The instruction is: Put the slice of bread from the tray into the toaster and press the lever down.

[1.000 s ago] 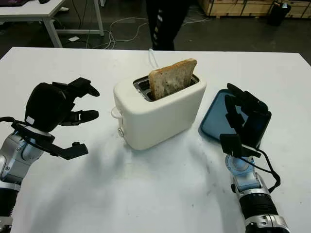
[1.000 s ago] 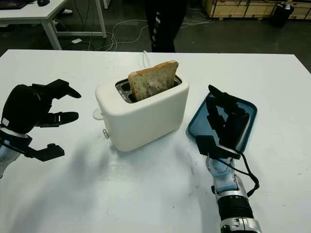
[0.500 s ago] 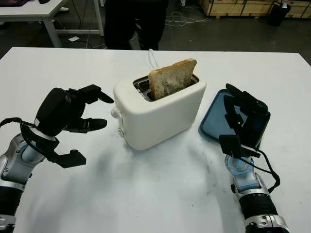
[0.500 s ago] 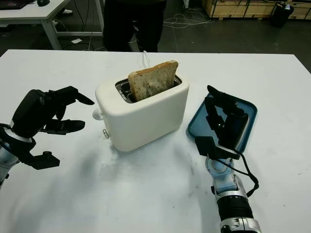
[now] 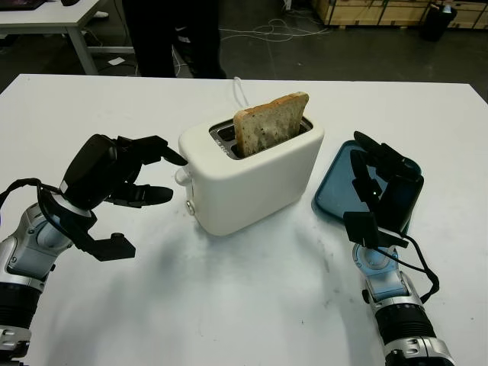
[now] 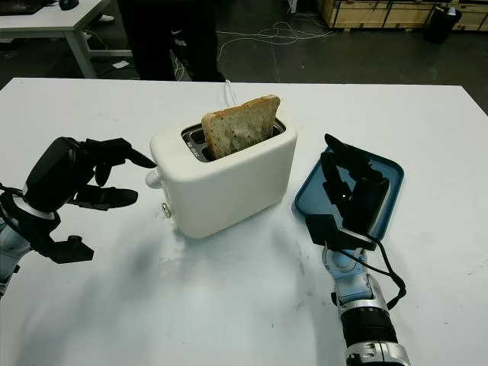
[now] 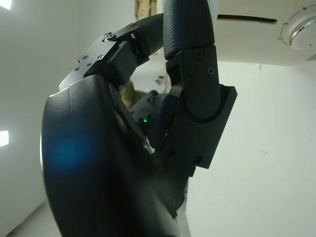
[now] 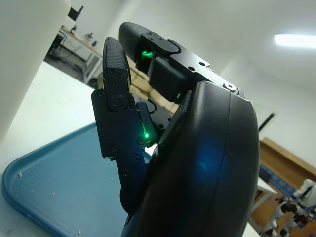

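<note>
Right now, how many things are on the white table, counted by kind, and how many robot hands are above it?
Toaster: 1
Slice of bread, standing in the toaster slot: 1
Blue tray: 1
Robot hands, left hand by the toaster's lever end, right hand over the tray, both open: 2
Total: 5

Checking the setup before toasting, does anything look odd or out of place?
The bread slice stands high and tilted in the toaster slot, not lowered. A few crumbs lie on the blue tray. Otherwise nothing stands out.
</note>
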You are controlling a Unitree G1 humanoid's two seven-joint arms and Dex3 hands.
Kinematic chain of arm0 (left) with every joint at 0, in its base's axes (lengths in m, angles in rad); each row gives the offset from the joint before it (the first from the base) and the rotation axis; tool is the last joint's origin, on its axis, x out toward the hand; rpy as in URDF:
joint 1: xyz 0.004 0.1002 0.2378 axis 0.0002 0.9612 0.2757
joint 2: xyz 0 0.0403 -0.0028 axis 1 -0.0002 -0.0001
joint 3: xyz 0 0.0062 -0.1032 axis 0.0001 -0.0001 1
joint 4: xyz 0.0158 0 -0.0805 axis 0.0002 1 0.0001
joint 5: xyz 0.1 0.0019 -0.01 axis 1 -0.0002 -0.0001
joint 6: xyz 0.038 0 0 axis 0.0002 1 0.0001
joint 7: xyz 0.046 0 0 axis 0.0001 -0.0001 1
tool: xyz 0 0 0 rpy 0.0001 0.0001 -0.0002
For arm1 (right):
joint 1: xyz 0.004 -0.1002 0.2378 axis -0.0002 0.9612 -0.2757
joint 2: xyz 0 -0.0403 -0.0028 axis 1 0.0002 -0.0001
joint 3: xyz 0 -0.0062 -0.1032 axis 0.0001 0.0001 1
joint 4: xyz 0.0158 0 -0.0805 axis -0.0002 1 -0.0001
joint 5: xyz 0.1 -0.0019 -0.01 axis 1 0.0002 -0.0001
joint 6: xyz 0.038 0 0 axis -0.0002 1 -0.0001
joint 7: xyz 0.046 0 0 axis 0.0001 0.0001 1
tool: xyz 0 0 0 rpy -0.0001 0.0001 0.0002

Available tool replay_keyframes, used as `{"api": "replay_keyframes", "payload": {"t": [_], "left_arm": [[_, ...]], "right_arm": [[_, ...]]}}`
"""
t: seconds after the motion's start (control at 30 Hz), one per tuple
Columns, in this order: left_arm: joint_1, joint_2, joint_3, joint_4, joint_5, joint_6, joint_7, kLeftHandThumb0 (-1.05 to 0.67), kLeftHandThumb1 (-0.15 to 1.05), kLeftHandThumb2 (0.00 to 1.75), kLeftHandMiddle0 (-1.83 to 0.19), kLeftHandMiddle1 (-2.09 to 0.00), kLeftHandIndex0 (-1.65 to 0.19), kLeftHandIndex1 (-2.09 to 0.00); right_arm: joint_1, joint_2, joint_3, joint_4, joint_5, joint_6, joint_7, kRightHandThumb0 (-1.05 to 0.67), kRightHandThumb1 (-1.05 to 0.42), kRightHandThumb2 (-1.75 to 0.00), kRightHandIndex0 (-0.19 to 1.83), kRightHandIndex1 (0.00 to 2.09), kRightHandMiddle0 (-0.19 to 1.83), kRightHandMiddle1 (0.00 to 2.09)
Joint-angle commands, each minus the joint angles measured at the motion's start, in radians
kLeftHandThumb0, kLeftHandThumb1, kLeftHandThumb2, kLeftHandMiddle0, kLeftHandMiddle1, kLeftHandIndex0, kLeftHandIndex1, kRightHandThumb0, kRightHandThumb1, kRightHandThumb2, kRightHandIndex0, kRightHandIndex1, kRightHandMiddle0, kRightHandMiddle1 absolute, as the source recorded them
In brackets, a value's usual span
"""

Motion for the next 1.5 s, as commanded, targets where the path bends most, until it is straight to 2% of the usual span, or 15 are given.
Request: {"api": "replay_keyframes", "payload": {"t": [0.0,0.33,0.5,0.63,1.47], "left_arm": [[-0.011,0.009,-0.006,-0.014,0.011,0.002,-0.018,-0.94,0.92,0.49,-1.09,-1.74,-0.61,-0.71],[-0.011,0.022,-0.005,-0.040,0.017,0.023,-0.068,-0.93,0.92,0.49,-1.09,-1.74,-0.66,-0.72],[-0.012,0.019,-0.007,-0.043,0.018,0.031,-0.081,-0.90,0.92,0.47,-1.08,-1.72,-0.87,-0.65],[-0.010,0.016,-0.008,-0.044,0.021,0.038,-0.083,-0.89,0.92,0.47,-1.09,-1.69,-0.93,-0.60],[-0.004,-0.001,-0.032,-0.028,0.056,0.068,-0.076,-0.90,0.92,0.48,-1.10,-1.68,-0.90,-0.56]], "right_arm": [[-0.006,-0.005,-0.003,-0.003,0.012,-0.011,0.005,-0.38,-0.92,-0.21,1.11,0.29,1.07,0.00],[-0.005,-0.002,-0.004,-0.007,0.015,-0.006,0.010,-0.39,-0.92,-0.21,1.12,0.28,1.07,0.00],[-0.002,-0.003,-0.004,-0.013,0.009,0.003,0.007,-0.40,-0.92,-0.22,1.12,0.28,1.07,0.00],[-0.002,-0.004,-0.003,-0.011,0.006,-0.003,0.003,-0.40,-0.92,-0.22,1.12,0.27,1.07,0.00],[0.005,-0.012,-0.004,-0.004,0.025,-0.025,0.020,-0.39,-0.92,-0.22,1.13,0.25,1.07,0.00]]}}
